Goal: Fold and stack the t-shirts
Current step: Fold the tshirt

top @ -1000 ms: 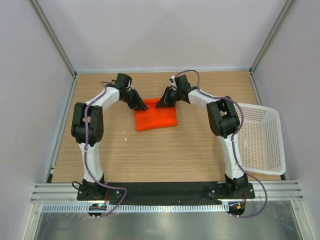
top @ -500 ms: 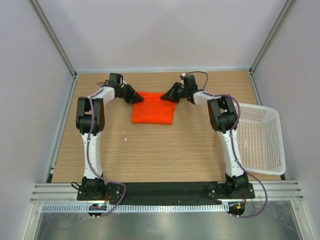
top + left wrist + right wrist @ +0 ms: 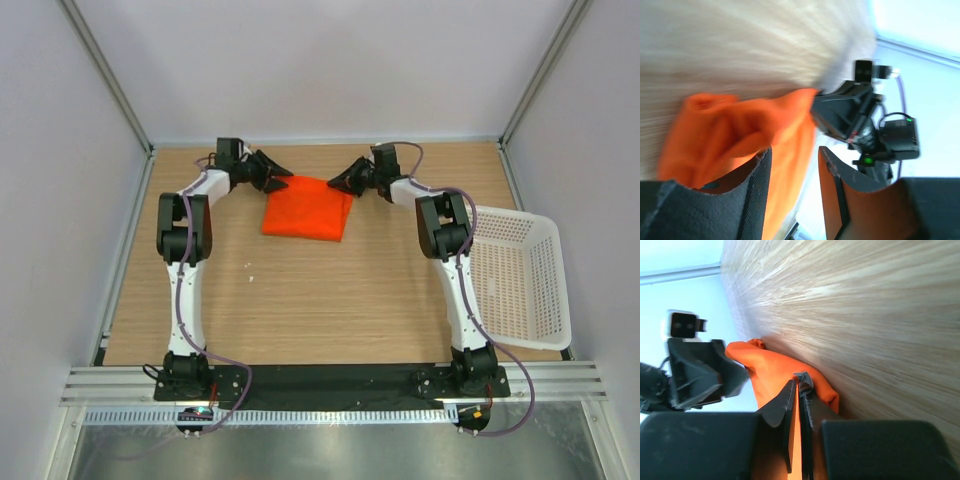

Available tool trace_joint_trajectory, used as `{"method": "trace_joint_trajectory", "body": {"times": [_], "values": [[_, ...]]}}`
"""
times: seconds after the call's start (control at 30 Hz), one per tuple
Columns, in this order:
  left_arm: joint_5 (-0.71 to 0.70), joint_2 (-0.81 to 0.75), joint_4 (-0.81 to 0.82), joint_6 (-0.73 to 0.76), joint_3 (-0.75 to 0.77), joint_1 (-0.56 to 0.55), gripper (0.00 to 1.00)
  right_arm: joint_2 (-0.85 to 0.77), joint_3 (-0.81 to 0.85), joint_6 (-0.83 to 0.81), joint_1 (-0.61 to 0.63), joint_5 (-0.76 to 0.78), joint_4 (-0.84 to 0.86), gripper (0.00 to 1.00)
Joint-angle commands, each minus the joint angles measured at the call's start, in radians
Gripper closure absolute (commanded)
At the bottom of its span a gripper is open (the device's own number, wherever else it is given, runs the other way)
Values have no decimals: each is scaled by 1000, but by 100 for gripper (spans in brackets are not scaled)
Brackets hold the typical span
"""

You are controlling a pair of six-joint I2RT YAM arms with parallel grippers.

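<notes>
The orange-red t-shirt point(image 3: 308, 208) lies folded into a small rectangle on the wooden table, near the far edge. My left gripper point(image 3: 279, 174) is at its far left corner. In the left wrist view point(image 3: 795, 150) its jaws stand apart, with the fabric point(image 3: 715, 130) beside and behind the left finger and nothing pinched. My right gripper point(image 3: 346, 180) is at the far right corner. In the right wrist view point(image 3: 799, 382) its jaws are shut on a thin edge of the shirt point(image 3: 770, 370), low on the table.
A white lattice basket point(image 3: 515, 280) stands at the table's right edge. The back wall is close behind both grippers. The two grippers face each other across the shirt; the right one shows in the left wrist view point(image 3: 860, 115).
Both grippers moved toward the far edge of the table and the shirt slid back with them. The left gripper now sits at the shirt's corner with its jaws apart.
</notes>
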Motion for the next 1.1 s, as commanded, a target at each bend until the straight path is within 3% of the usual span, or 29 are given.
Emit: {"method": "trace_joint_trajectory", "body": {"times": [0.0,0.1,0.2,0.37,0.53,0.7,0.87,1.07], "values": [[53,-21,65,-30,93,1,56,-25,88,-19,-9,19,-101,86],[64,-44,68,-36,109,0,56,-49,195,-140,-11,-5,-297,83],[85,-71,66,-39,85,-9,58,-100,251,-203,-16,-48,-389,78],[90,-107,58,-56,-32,-40,66,-213,135,-206,13,-171,-399,78],[64,-142,54,-79,-167,-54,74,-220,16,-245,76,-266,-397,99],[35,-189,-23,10,-233,-77,75,-174,-40,-260,107,-344,-344,99],[-14,-188,-63,59,-297,-80,75,-229,-276,-277,90,-366,-236,99],[-43,-217,-144,128,-302,-86,76,-342,-406,-473,46,-311,-441,99]]}}
